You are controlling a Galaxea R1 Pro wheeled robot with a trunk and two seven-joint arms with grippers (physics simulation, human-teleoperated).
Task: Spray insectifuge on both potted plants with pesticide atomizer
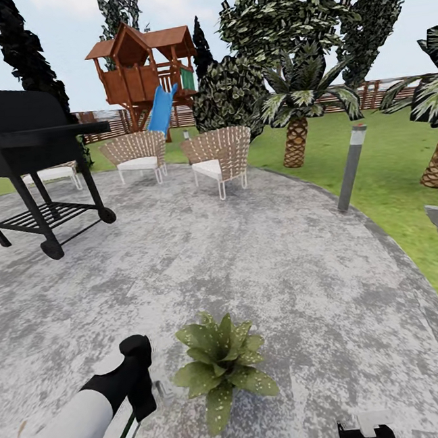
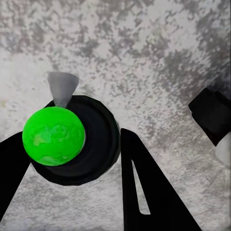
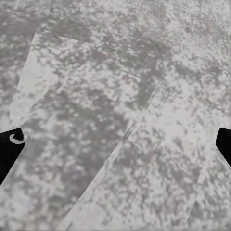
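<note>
I'm at the spraying step, with the bottle already in my grip and the first plant right in front of me.

Starting at the left of the head view, my left hand (image 1: 140,391) comes in low over the patio (image 1: 265,268), pinching the pesticide atomizer (image 1: 128,433). Its dark green body with the pale stripe hangs below the hand, long axis close to upright and tipped a little, bottom end toward me and the paving. In the left wrist view I look down the fingers (image 2: 144,192) onto the atomizer (image 2: 72,139): a dark round body with a bright green disc on it, held between the two dark fingers, and a pale grey cone sticking out from it over the paving. I take that cone for the nozzle or its spray, though I can't be sure which.

Just to the right of that hand sits the potted plant (image 1: 222,365), a low rosette with pale-speckled leaves, close to the atomizer but not touching it. The pot is hidden under the leaves.

Next I judge I need the nozzle turned toward the rosette and swept over all the leaves. I can't see a second plant from here.

At the far right bottom edge my right hand (image 1: 366,433) just peeks in; in its wrist view the fingertips (image 3: 9,144) stand spread wide over bare paving, holding nothing.
</note>
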